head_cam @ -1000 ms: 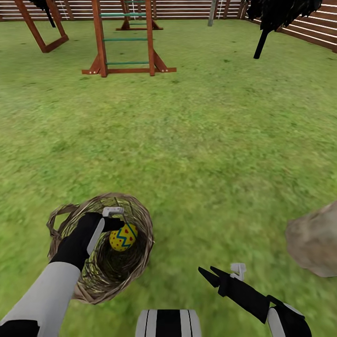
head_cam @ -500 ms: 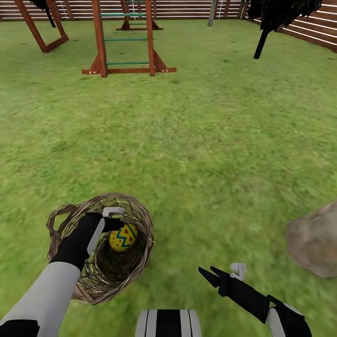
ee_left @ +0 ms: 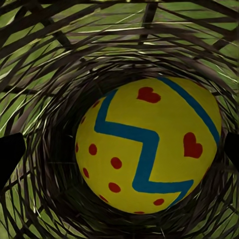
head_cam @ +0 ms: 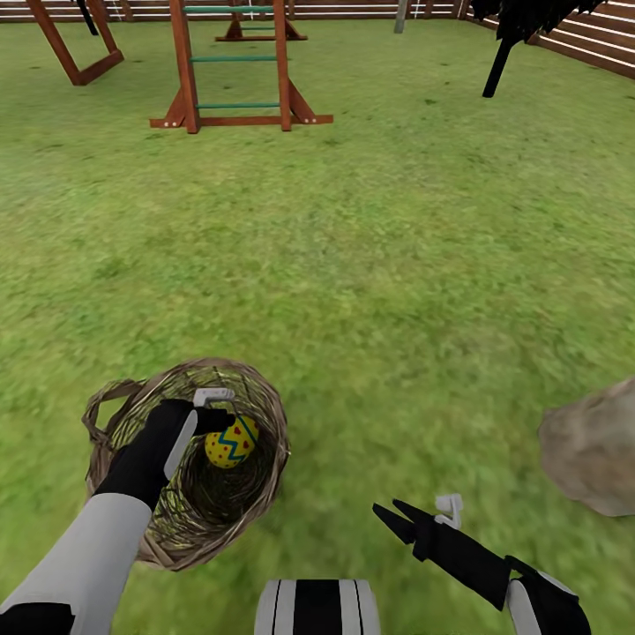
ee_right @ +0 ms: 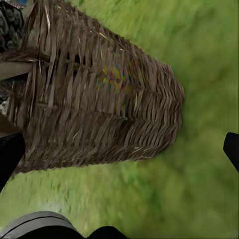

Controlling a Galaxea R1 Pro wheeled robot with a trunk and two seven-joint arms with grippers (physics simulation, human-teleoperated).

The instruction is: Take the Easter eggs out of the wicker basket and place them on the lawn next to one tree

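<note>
Yellow egg (ee_left: 147, 144) with blue zigzag and red hearts is seated just beyond the spread fingertips of the left tool (head_cam: 227, 422), inside the wicker basket (head_cam: 265, 414) on the lawn (head_cam: 370, 265), so a pinch is judged imminent but no grip is seen yet. The right tool (head_cam: 399, 519) is held spread, parked low beside the basket, kept clear for the pick. Against the earlier frames the body is seen leaned slightly forward and down, carrying both tools with it; the egg is unmoved.

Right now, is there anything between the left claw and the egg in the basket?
Nothing visible. The left claw is already inside the wicker basket, its fingertips just short of the Easter egg with no wicker between.
</note>
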